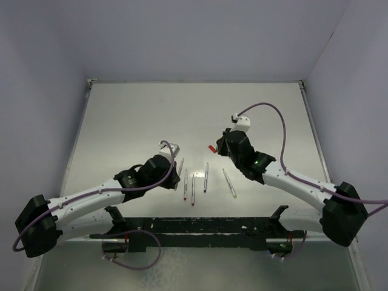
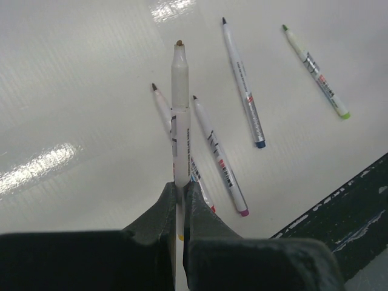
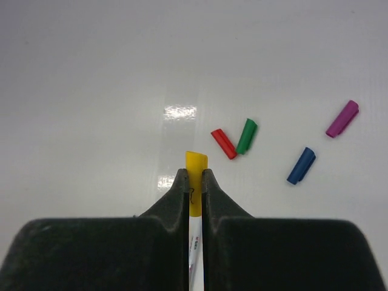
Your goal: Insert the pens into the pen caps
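Above white counter (image 3: 91, 91), grips thin grey-white marker pen (image 2: 180, 109), tip up, in closed left pincer (image 2: 180, 185); clamps small yellow bullet-shaped plastic cap (image 3: 196, 160) in closed right pincer (image 3: 194, 176). Leaves four more pens (image 2: 242, 91) loose on counter, plus red cap (image 3: 224, 143), green cap (image 3: 246, 136), blue cap (image 3: 301, 165), purple cap (image 3: 342, 118).

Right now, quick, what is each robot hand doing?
Left gripper: closed, holding a pen.
Right gripper: closed, holding the yellow cap.

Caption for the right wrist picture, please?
Right gripper pinches the yellow cap; red, green, blue and purple caps lie on the table.
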Motion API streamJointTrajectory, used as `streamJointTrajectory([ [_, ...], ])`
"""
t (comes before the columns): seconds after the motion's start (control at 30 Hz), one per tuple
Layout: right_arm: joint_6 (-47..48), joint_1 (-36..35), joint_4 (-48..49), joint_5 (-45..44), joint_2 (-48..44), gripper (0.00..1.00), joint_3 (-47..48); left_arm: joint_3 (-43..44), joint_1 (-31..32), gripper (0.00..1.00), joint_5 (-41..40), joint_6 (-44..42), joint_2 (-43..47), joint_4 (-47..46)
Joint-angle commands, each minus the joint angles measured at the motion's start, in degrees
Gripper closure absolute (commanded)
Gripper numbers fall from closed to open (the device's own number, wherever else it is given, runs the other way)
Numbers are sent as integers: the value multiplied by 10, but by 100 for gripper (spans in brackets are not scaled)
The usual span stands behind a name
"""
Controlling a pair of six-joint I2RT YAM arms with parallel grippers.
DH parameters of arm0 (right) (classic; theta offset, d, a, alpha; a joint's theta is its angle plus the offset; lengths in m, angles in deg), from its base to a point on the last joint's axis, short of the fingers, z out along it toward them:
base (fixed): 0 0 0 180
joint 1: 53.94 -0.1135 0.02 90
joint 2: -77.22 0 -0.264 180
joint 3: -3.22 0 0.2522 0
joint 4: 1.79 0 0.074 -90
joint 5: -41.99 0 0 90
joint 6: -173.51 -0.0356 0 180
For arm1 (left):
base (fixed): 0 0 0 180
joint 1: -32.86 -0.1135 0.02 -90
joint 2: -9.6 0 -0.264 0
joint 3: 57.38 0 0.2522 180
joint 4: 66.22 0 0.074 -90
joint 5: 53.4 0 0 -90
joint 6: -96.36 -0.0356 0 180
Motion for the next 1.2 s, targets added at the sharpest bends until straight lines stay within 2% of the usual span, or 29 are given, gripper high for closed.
streamJointTrajectory([
  [0.0,63,-2,140,82,-77,100,-51,1,10,100,39,-26,6,-111],
  [0.17,92,-3,265,193,-150,100,-116,-3,37,100,50,-33,5,-190],
  [0.37,86,-3,374,270,-212,100,-161,-20,65,100,61,-21,9,-292],
  [0.7,44,-2,525,295,-281,100,-233,-57,86,100,61,50,23,-399],
  [1.0,9,-3,582,301,-291,100,-271,-74,100,100,89,84,17,-511],
  [1.17,-7,-3,606,305,-284,100,-272,-69,108,100,101,73,-2,-528],
])
